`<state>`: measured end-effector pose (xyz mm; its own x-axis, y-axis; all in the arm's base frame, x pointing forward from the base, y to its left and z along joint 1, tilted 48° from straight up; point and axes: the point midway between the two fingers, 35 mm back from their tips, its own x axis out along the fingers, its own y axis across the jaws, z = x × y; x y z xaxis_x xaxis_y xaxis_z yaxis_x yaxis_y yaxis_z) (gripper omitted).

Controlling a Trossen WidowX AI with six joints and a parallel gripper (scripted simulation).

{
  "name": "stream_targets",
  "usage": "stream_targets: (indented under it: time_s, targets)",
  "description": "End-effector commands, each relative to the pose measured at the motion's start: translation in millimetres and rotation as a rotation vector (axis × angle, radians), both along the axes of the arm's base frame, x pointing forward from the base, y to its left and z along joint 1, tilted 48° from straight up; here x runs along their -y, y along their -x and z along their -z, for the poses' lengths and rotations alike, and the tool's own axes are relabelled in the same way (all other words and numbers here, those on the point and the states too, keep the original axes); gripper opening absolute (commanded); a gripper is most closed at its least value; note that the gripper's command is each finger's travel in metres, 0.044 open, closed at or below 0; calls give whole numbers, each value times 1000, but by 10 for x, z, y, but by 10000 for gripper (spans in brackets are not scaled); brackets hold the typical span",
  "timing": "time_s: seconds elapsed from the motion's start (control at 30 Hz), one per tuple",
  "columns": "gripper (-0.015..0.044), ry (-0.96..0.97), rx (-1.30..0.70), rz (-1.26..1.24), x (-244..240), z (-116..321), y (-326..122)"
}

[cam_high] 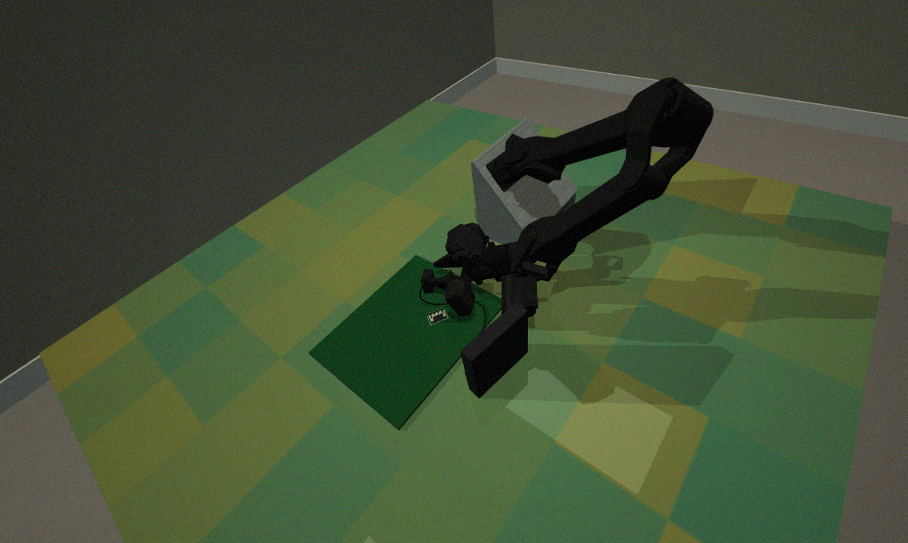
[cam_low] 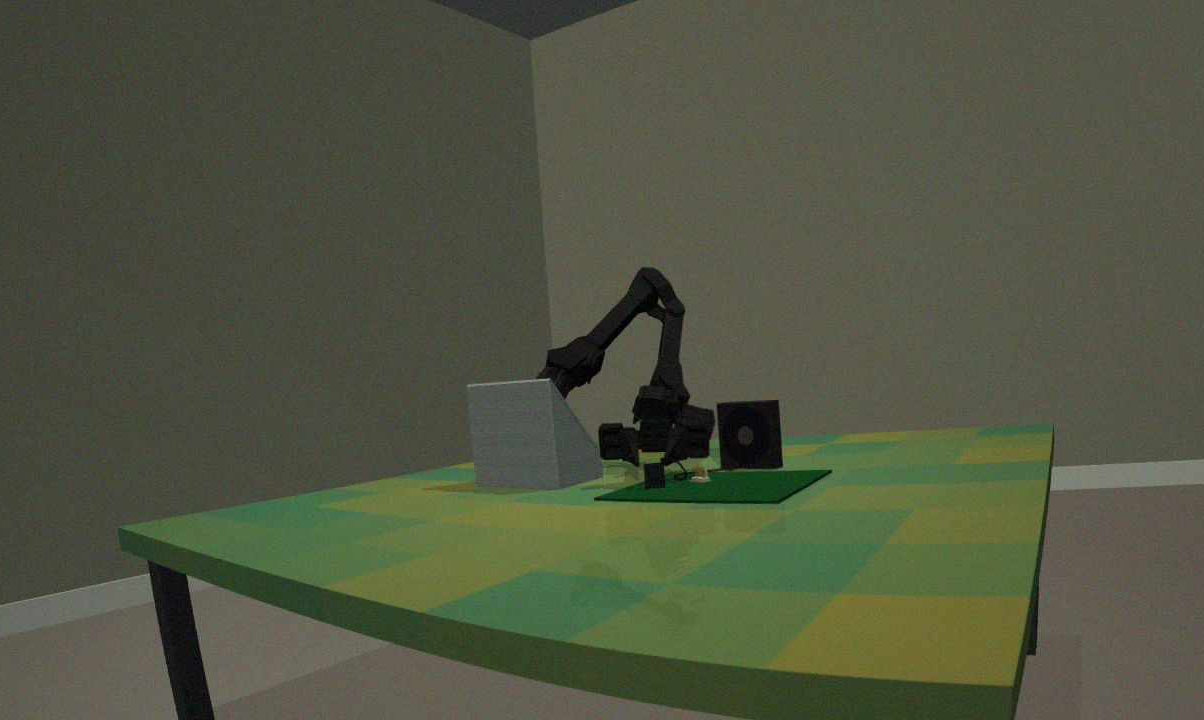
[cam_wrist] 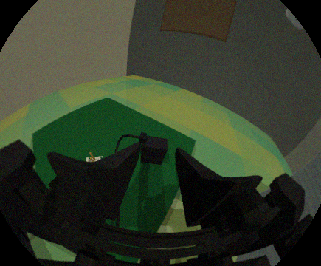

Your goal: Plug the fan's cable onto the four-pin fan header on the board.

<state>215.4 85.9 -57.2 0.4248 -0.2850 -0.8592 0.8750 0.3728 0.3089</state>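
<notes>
The black plug [cam_high: 427, 280] [cam_low: 653, 475] [cam_wrist: 155, 150] is upright over the left part of the green board [cam_high: 376, 357] [cam_low: 767, 488] [cam_wrist: 83, 125] in the exterior view, away from the header. Whether it rests on the board is hard to tell. My gripper [cam_high: 436, 273] [cam_low: 652, 461] [cam_wrist: 158, 148] is open around the plug's top. A gap shows to the right finger; the left fingertip is close beside the plug. The pale four-pin header [cam_high: 437, 316] [cam_low: 700, 478] [cam_wrist: 94, 159] is uncovered. The thin black cable [cam_high: 420, 296] [cam_wrist: 121, 140] curves away from the plug. The black fan [cam_high: 498, 352] [cam_low: 749, 434] stands upright beside the board.
A grey wedge-shaped block [cam_high: 489, 206] [cam_low: 512, 438] stands behind the board in the top view, near the arm's base. The patchwork table [cam_high: 241, 432] [cam_low: 588, 555] lies under everything. The fan stands close to the board's edge, near the arm's wrist.
</notes>
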Motion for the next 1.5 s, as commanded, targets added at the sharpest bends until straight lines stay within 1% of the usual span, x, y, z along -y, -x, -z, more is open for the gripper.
stream_targets:
  time_s: [0.0,0.8,0.9,1.17,1.47]
  targets:
    - [205,-19,28,0,-75,-144,-33]
    - [205,-21,30,-1,-88,-835,289]
    - [205,-21,26,-1,-78,-868,313]
    - [205,-37,-165,-41,8,-710,355]
    - [205,-120,-369,-100,75,-564,414]
